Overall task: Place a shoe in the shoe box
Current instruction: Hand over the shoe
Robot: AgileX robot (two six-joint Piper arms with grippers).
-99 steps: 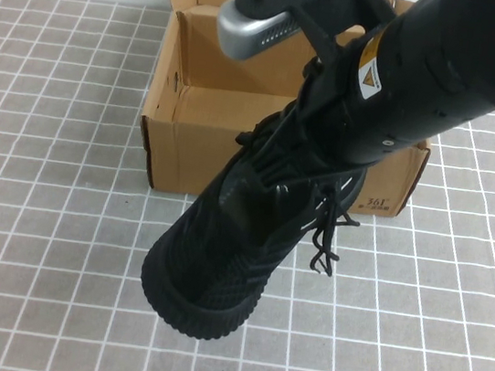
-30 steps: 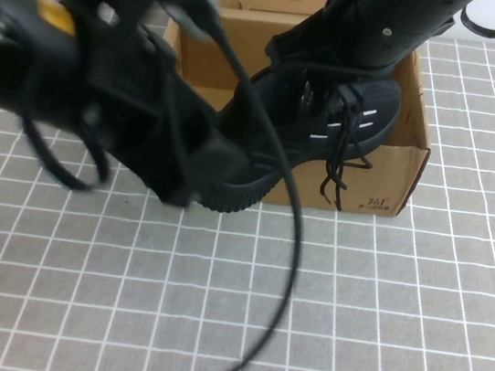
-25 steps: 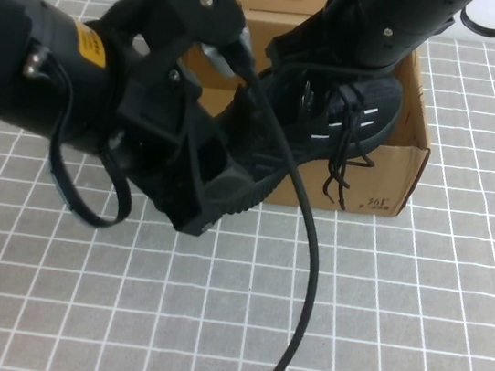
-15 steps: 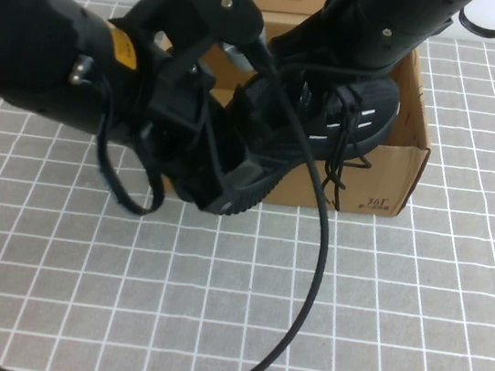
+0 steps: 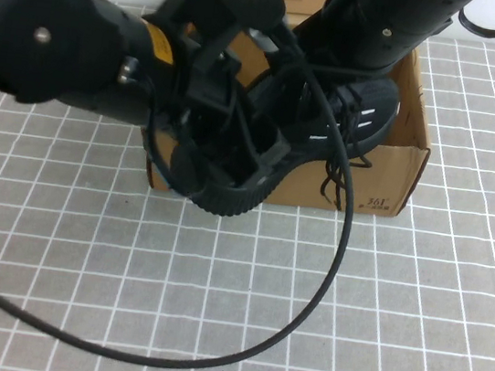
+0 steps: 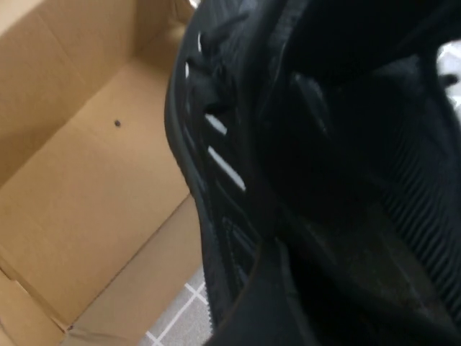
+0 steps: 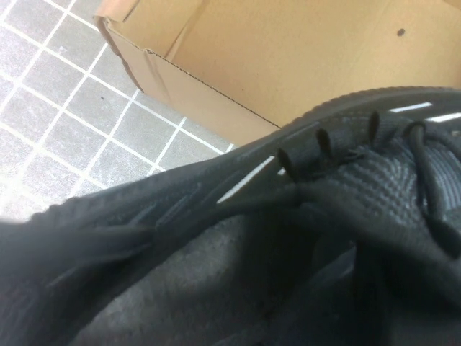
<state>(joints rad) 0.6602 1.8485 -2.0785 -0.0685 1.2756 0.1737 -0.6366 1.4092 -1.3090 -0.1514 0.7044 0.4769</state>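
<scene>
Both grippers crowd the shoe (image 5: 331, 114) over the box (image 5: 386, 182): left gripper (image 5: 232, 160) at 9 o'clock, right gripper (image 5: 338, 64) at 12. Grips: cannot tell. A cable (image 5: 303, 313) loops over the tiles.

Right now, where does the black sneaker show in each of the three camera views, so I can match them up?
High view: the black sneaker hangs over the shoe box's front wall, between the left gripper and the right gripper.
Left wrist view: sneaker fills the right side, beside the cardboard.
Right wrist view: sneaker fills the lower part.
Shared landmark: its white side dashes.
</scene>
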